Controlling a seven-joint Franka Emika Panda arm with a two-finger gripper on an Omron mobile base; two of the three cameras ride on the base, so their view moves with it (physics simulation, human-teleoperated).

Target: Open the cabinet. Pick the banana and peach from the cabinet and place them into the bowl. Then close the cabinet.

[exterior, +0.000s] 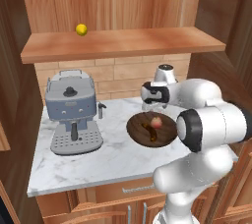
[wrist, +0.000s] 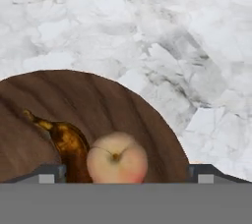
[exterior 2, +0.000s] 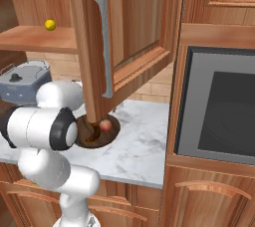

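The dark wooden bowl sits on the white marble counter, right of the grey-blue coffee machine, with the robot's hand poised directly above it. Inside the bowl, the peach, pale with a pink blush, rests near the middle. The banana, dark brown and curved, lies just beside it and appears to touch its side. In the hand view the gripper looks straight down into the bowl. Its two dark fingertips are spread wide, one on either side of the peach, with clear gaps between them and the fruit. The tool is therefore released and grips nothing. The banana lies against the peach on the side towards one fingertip, its stem pointing out across the bowl's floor. Above the bowl, the cabinet stands open. From the right base view, its panelled door and long silver bar handle swing out over the counter and hide part of the bowl, where the peach and banana are still visible. A small round yellow fruit sits on the cabinet's wooden shelf, well above the bowl and to its left. A built-in dark-fronted oven stands to the bowl's right.
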